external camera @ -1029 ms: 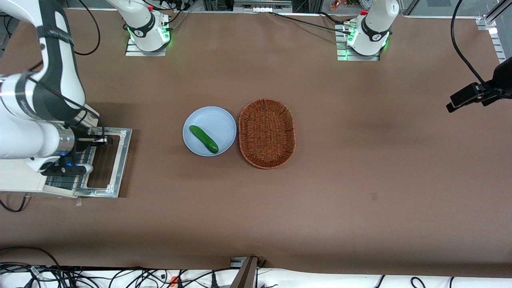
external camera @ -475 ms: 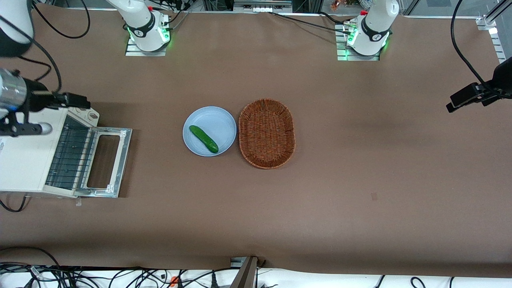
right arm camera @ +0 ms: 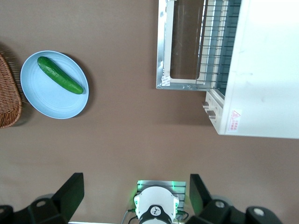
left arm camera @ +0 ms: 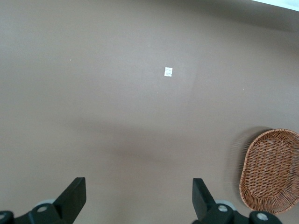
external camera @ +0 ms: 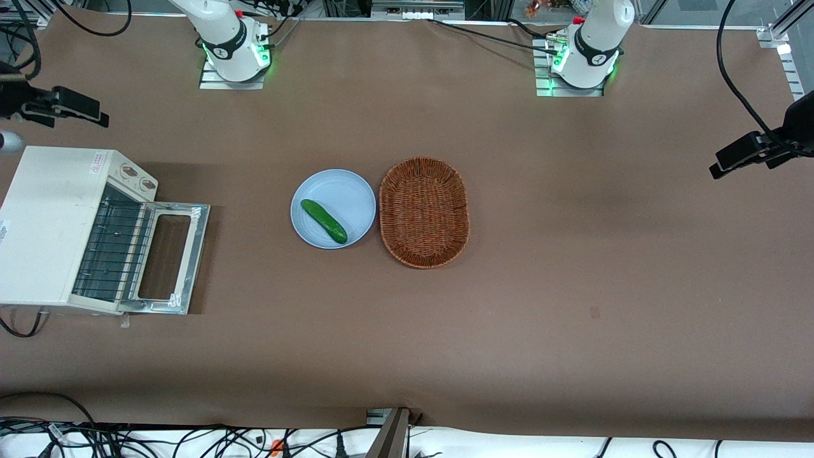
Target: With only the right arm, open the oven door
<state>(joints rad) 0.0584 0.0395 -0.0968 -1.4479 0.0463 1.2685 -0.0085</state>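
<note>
Oven door [external camera: 170, 256] lies fully open, flat on desk [external camera: 572, 286]; gripper [right arm camera: 134, 193] released, raised well above oven [external camera: 57, 222]

Oven at the working arm's table end — oven door [external camera: 166, 257] down flat on table.
Gripper [external camera: 70, 107] farther from camera than oven, near table edge; cucumber [external camera: 324, 221] on plate [external camera: 351, 191], basket [external camera: 424, 212] just beside — mid-table.
</note>
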